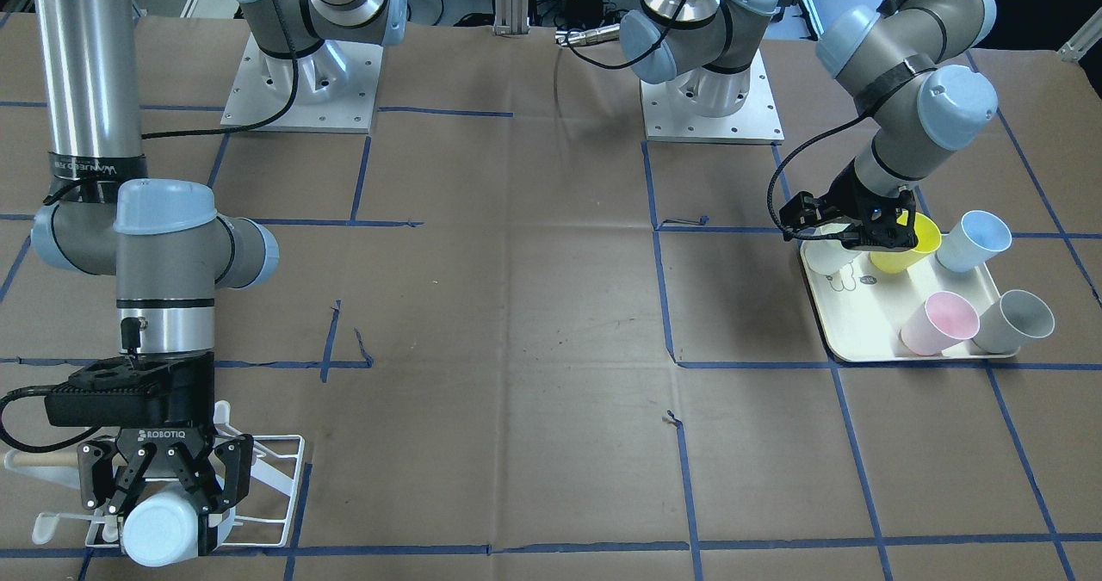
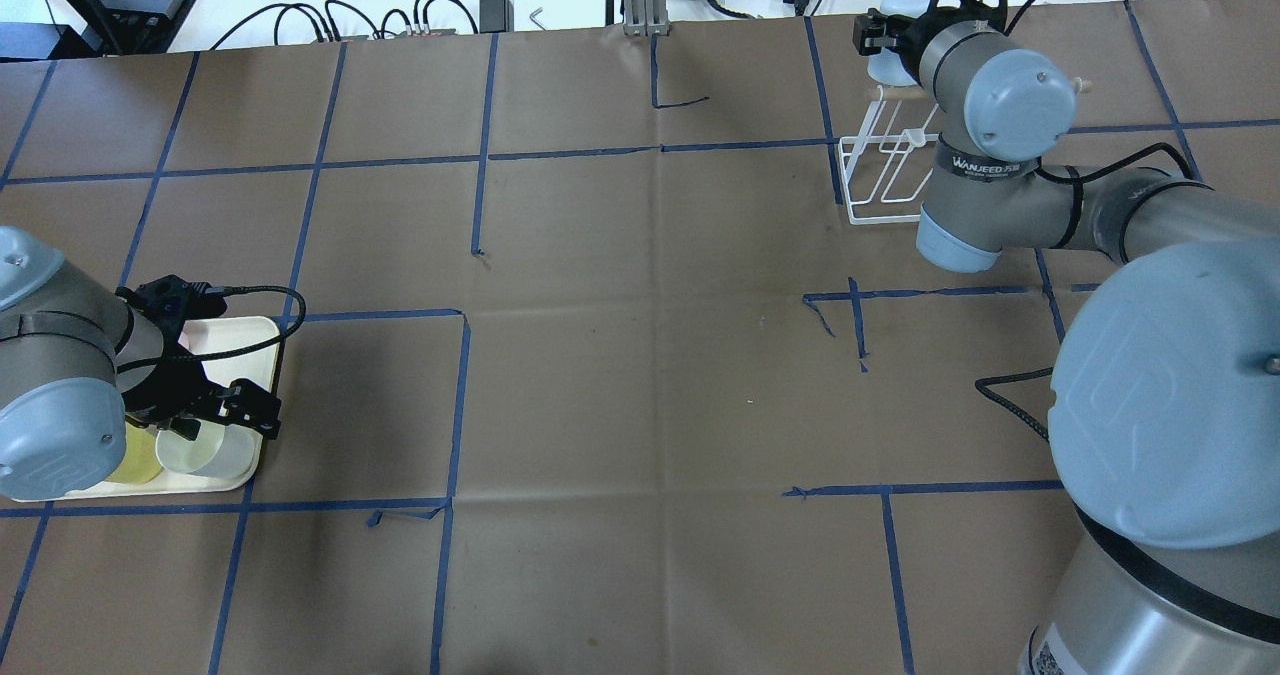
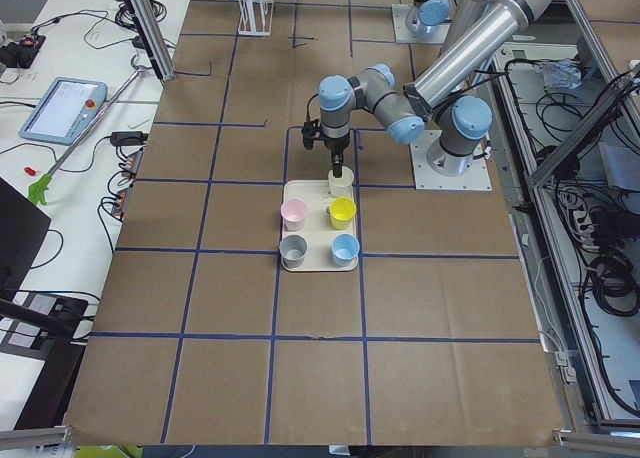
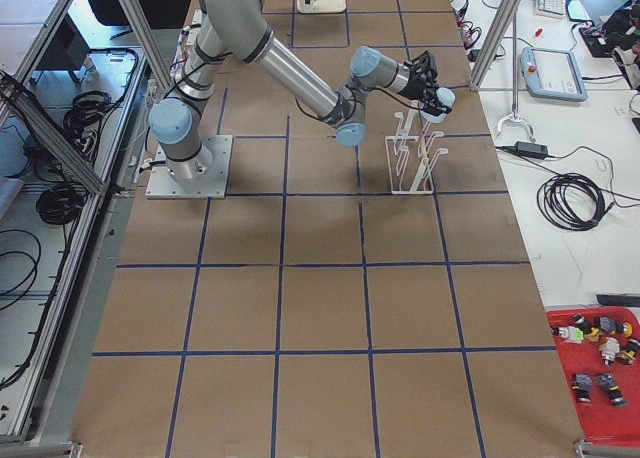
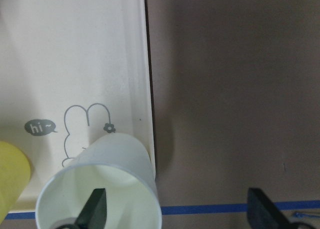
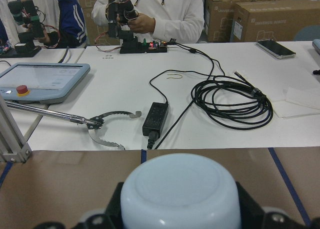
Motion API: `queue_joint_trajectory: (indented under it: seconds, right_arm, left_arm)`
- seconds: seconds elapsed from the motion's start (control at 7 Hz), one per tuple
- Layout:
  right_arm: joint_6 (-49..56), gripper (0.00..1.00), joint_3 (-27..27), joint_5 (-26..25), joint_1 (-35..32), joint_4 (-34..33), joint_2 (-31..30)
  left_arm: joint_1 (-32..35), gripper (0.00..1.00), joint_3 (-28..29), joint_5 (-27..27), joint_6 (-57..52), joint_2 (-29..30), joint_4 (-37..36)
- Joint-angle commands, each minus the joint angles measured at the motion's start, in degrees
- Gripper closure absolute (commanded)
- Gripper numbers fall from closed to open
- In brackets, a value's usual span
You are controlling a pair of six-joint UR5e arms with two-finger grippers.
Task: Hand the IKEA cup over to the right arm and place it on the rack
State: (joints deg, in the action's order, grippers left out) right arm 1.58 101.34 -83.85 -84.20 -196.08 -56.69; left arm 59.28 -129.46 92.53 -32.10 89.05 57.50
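- Brown paper taped into a blue grid covers the table (image 2: pixel 640 375). From overhead, the rack (image 1: pixel 258 471) stands at 1 o'clock and the bear-drawn tray (image 5: pixel 75 49) at 8 o'clock.
- Our right gripper (image 1: pixel 162 516) clamps the pale blue cup (image 1: pixel 155 536) by its sides. The cup is tilted upside down just over the rack, base up. We cannot tell whether it touches a wire.
- Placing looks to be the step in hand. We judge the mouth should go down over one free prong, centred so the rim clears the neighbouring wires.
- We would lower slowly until the prong bears the cup, and release only then. A sideways push could skid so light a rack.
- Our left gripper (image 5: pixel 177 211) hangs over the tray's corner, spread wide. One finger (image 5: pixel 95 209) is inside the white cup (image 5: pixel 107 164), the other well outside at 3 o'clock.
- A yellow cup (image 5: pixel 12 179) sits just beside the white one at 9 o'clock. Closing should pinch only the white wall.
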Motion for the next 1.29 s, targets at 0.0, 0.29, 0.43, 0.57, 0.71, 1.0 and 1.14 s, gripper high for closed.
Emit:
queue_joint_trajectory:
  seconds: [0.0,0.29,0.43,0.57,0.71,1.0,1.14]
  right_arm:
    - [0.0,0.83,0.0,0.0,0.0,0.0,0.0]
    - [0.0,0.83,0.0,0.0,0.0,0.0,0.0]
    - [0.0,0.83,0.0,0.0,0.0,0.0,0.0]
    - [0.0,0.83,0.0,0.0,0.0,0.0,0.0]
    - [0.0,0.83,0.0,0.0,0.0,0.0,0.0]
    - [-0.4,0.00,1.7,0.1,0.0,1.0,-1.4]
    - [-0.4,0.00,1.8,0.1,0.0,1.0,-1.4]
  left_arm:
    - [0.0,0.02,0.0,0.7,0.0,0.2,0.0]
    - [0.0,0.35,0.2,0.8,0.3,0.2,0.0]
    - [0.0,0.59,0.2,1.3,0.4,0.2,0.0]
    - [0.0,0.80,0.3,3.7,0.5,0.2,0.0]
    - [0.0,0.94,0.4,3.7,0.5,0.2,0.0]
    - [-0.1,1.00,0.6,3.7,0.6,0.1,-0.1]
    - [0.0,1.00,0.6,3.7,0.5,0.0,-0.1]
